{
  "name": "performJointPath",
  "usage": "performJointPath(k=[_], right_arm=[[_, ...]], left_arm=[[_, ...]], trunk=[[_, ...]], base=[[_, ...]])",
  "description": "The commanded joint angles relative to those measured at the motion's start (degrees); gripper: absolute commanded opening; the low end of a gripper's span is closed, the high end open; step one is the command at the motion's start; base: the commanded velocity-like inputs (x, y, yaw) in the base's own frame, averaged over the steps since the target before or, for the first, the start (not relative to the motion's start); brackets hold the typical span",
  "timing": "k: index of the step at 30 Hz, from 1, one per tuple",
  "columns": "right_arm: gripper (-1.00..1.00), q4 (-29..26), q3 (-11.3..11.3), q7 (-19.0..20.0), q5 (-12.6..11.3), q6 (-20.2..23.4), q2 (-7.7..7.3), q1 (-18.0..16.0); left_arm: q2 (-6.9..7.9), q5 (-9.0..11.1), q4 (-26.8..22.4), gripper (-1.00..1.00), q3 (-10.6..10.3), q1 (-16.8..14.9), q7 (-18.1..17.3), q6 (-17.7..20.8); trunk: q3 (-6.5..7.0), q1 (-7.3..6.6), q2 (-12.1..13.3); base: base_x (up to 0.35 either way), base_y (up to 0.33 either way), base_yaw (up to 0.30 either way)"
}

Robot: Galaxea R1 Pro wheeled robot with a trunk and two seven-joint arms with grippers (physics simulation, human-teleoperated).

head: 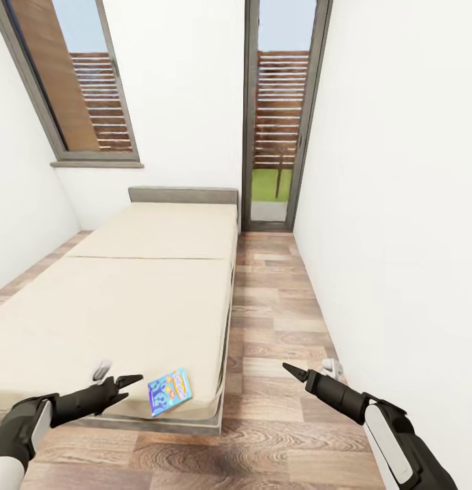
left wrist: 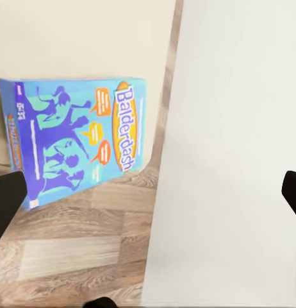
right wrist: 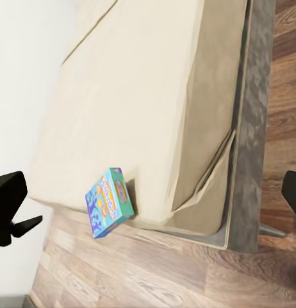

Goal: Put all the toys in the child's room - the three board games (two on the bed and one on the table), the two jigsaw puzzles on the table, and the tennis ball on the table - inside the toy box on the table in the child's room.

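1. The left end effector (head: 130, 380) is being held just beside the board game (head: 170, 391), at the foot corner of the bed (head: 127, 299). In the head view its tips are appearing apart, and in its own wrist view dark finger parts are showing well apart at the picture's edges, so it is being judged open. Nothing is being grasped by it.
2. The board game is lying flat on the mattress near that foot corner, close to the edge facing the wooden floor (head: 276, 320). It is being judged a light, stiff cardboard box with a smooth, somewhat slippery printed lid; a hold across its thin sides, or at the edge nearest the mattress rim, is being judged the safest.
3. The right end effector (head: 292, 370) is hanging over the floor, well apart from the box, its tips appearing wide apart and holding nothing.
4. The box's title, "Balderdash" (left wrist: 125, 128), is being made legible in the left wrist view. The right wrist view is showing the box's thickness (right wrist: 108, 202).
5. Beyond the bed, a window (head: 79, 82) and a glazed door (head: 280, 116) are being shown by the head view.
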Motion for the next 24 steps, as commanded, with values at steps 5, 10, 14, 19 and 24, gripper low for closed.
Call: performJointPath(k=[5,10,14,19,24], right_arm=[[1.00,0.0,-0.1,0.0,-0.4,0.5,0.00,0.0],[1.00,0.0,-0.1,0.0,-0.4,0.5,0.00,0.0],[1.00,0.0,-0.1,0.0,-0.3,0.5,0.00,0.0],[1.00,0.0,-0.2,0.0,-0.4,1.1,0.00,0.0],[1.00,0.0,-0.3,0.0,-0.3,1.5,0.00,0.0]], left_arm=[[-0.03,-0.2,1.3,1.00,0.6,-0.1,-0.3,0.5],[-0.03,-0.2,1.6,1.00,1.2,-0.1,-0.4,0.5],[-0.07,-0.2,1.8,1.00,2.1,-0.1,-0.3,0.5],[0.01,-0.3,1.8,1.00,2.9,-0.1,-0.3,0.5],[0.05,-0.3,1.8,1.00,3.9,-0.1,-0.3,0.5]], trunk=[[-0.95,1.10,-2.0],[-1.85,2.20,-4.1],[-2.57,3.08,-5.7],[-3.47,4.17,-7.7],[-4.36,5.27,-9.7]], base=[[0.000,0.000,0.000],[0.000,0.000,0.000],[0.000,0.000,0.000],[0.000,0.000,0.000],[0.000,0.000,0.000]])
